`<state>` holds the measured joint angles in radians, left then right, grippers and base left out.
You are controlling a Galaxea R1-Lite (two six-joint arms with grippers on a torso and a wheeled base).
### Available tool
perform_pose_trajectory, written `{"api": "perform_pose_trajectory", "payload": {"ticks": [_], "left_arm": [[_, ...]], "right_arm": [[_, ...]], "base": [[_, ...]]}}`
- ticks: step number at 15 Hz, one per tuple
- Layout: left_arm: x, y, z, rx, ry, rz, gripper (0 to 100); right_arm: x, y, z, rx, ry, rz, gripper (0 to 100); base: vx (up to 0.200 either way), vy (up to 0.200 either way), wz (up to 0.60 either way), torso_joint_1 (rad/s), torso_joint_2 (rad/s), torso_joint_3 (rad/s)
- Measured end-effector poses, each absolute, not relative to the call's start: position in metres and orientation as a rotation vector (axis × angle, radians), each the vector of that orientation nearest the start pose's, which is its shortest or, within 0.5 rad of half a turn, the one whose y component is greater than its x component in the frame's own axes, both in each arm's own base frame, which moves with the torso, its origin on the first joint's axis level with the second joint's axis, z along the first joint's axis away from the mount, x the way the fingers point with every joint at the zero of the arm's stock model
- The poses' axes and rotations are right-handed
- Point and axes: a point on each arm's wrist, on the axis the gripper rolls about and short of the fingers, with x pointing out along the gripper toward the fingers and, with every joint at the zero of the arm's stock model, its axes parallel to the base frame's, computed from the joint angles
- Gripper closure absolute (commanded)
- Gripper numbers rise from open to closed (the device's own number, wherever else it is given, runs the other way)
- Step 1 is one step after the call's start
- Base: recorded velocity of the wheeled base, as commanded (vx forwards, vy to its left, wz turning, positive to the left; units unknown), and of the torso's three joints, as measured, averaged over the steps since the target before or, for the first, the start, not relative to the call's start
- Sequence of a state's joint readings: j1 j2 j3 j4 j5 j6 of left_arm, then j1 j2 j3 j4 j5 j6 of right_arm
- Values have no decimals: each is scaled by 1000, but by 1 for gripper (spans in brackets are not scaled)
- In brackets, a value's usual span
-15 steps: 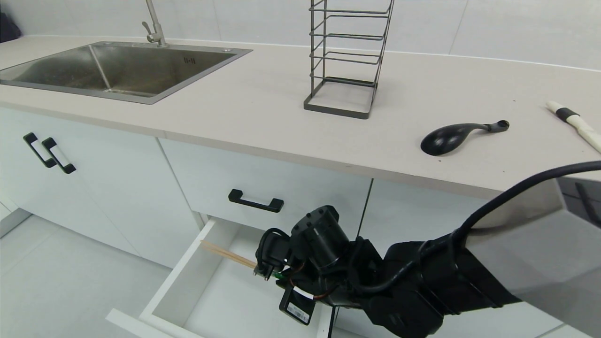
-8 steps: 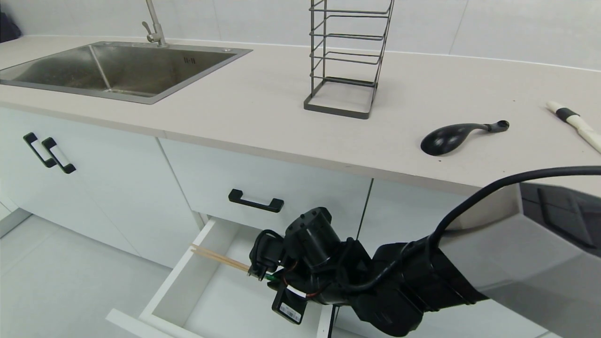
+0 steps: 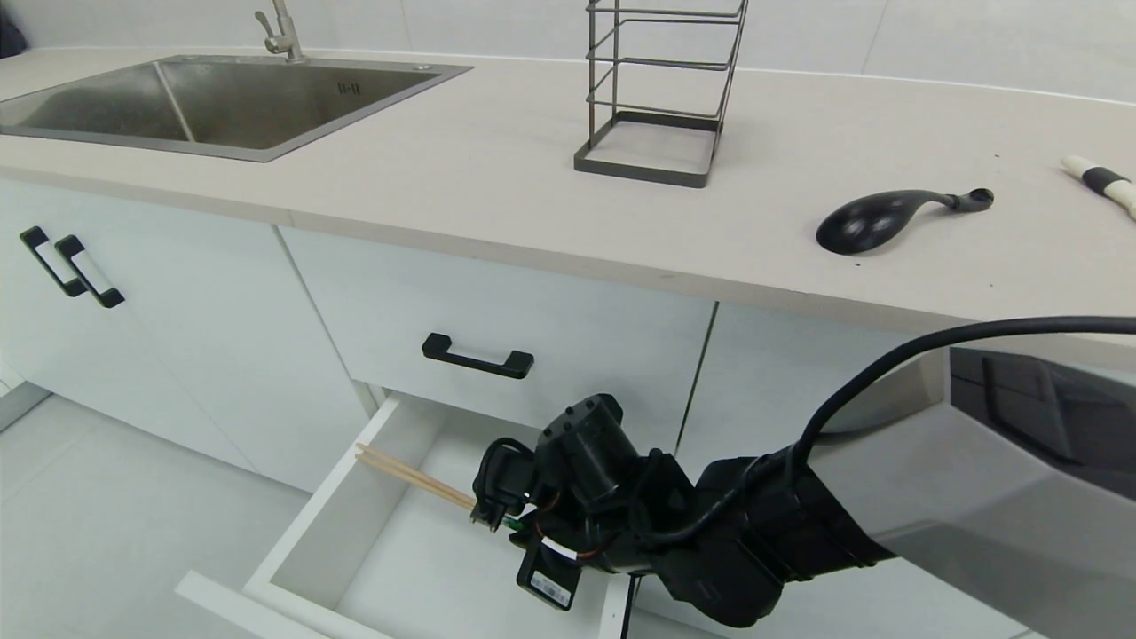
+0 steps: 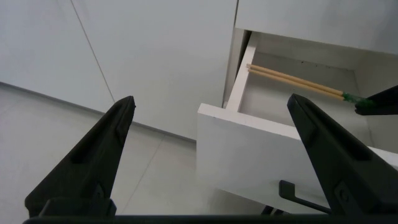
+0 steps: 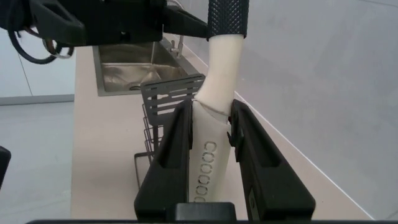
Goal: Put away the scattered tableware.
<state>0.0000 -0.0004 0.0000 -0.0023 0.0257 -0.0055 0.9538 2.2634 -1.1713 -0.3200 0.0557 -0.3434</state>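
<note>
Wooden chopsticks [image 3: 413, 477] stick out sideways from the clenched right gripper [image 3: 479, 510], over the open drawer [image 3: 306, 532], free ends above its sink-side wall. The left gripper [image 4: 211, 102], fingers spread wide, hangs before the drawer front, apart from them.

Black arm [image 3: 745, 550], grey shell [image 3: 976, 506], thick black cable [image 3: 976, 330].

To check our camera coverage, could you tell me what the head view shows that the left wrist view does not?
The head view adds the sink, the wire rack and the black spoon on the countertop. The left wrist view adds the left gripper, open, facing the open drawer from outside. Both share the open drawer and the chopsticks across it, gripped at one end by the right gripper.
</note>
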Motion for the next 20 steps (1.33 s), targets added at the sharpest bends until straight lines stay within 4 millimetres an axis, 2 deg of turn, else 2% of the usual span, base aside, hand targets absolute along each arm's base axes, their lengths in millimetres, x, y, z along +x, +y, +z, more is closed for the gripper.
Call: {"api": "perform_pose_trajectory", "payload": {"ticks": [4, 11, 17, 20], "left_arm": [[-23, 1, 76, -6, -3, 26, 0], [-23, 1, 76, -6, -3, 26, 0], [-23, 1, 76, -6, -4, 26, 0], [-23, 1, 76, -6, -3, 26, 0]], "right_arm": [[240, 336, 39, -683, 563, 1077, 100], [236, 324, 60, -673, 535, 1053, 100], [240, 310, 55, -688, 580, 951, 100], [243, 317, 49, -657, 596, 940, 100]], "base": [[0, 0, 0, -1, 13, 9], [0, 0, 0, 0, 0, 0], [0, 0, 0, 0, 0, 0], [0, 0, 0, 0, 0, 0]]}}
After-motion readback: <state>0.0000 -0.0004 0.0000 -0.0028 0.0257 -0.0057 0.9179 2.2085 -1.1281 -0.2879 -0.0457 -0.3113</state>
